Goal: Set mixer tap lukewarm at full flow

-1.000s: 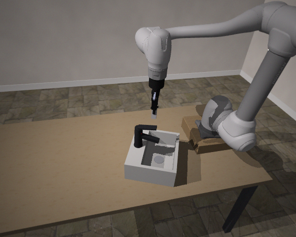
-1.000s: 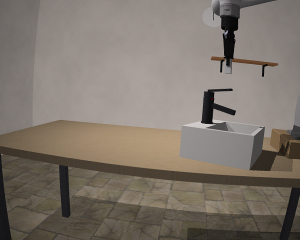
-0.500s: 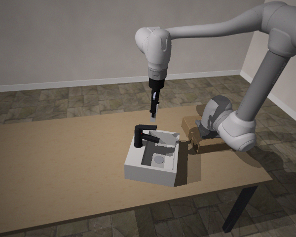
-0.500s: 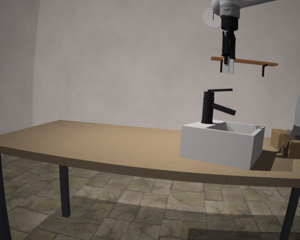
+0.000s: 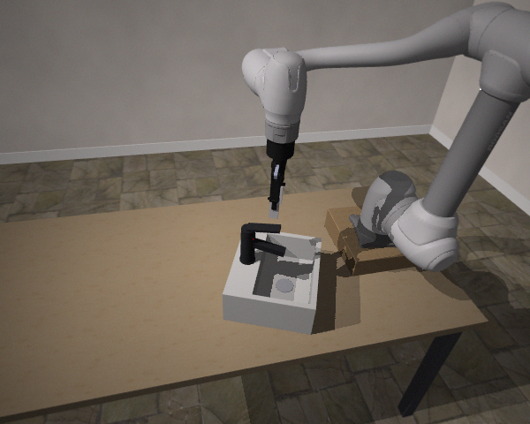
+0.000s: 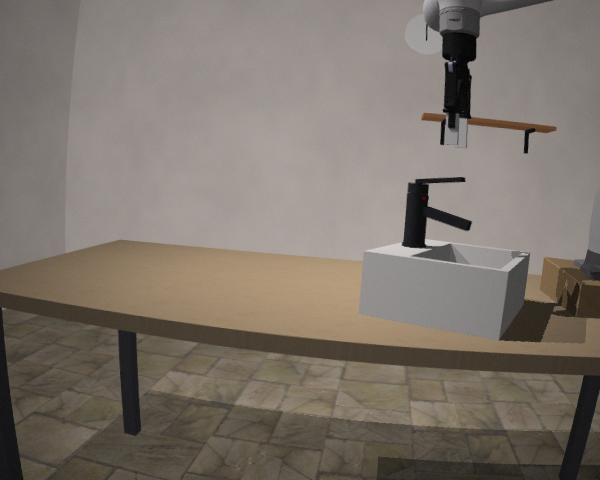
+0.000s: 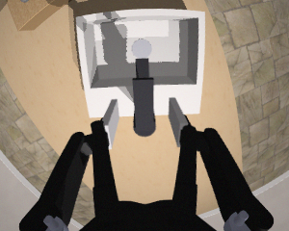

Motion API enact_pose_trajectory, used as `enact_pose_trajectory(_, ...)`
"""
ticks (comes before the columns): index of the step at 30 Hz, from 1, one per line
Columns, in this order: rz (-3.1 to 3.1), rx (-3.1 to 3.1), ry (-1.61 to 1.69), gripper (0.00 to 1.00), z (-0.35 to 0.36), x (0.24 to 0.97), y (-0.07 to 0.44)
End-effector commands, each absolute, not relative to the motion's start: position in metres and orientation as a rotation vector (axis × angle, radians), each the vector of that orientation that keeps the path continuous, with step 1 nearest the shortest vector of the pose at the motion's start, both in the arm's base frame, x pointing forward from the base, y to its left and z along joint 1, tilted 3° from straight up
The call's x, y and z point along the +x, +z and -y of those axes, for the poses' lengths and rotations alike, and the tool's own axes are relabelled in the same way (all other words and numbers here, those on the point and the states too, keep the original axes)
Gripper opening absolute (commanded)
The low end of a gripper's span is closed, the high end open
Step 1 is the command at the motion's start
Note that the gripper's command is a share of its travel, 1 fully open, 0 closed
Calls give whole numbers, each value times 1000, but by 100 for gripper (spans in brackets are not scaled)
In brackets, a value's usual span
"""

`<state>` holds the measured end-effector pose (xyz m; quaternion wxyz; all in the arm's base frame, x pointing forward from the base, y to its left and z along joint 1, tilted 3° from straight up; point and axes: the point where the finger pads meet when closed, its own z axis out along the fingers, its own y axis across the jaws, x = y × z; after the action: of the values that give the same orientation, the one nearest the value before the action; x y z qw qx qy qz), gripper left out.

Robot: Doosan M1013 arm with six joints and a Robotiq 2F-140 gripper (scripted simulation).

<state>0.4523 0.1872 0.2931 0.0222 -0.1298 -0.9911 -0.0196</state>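
Observation:
A black mixer tap stands at the middle of the left rim of a white basin on the wooden table. Its lever lies flat, in line with the spout. A red dot shows on the tap body. My gripper points straight down, well above the lever's free end, not touching it. The fingers stand partly apart with nothing between them. In the wrist view the fingertips straddle the lever far below, with the basin beyond.
A brown cardboard box sits right of the basin under the arm's base. A wooden wall shelf hangs behind the gripper. The table's front edge runs close to the basin.

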Motion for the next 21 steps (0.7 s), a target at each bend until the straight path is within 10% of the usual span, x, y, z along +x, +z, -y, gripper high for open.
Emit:
enact_pose_trajectory(1, 3070, -402, -61, 43, -187, 452, 293)
enact_pose_trajectory(21, 3071, -400, -60, 43, -187, 452, 290)
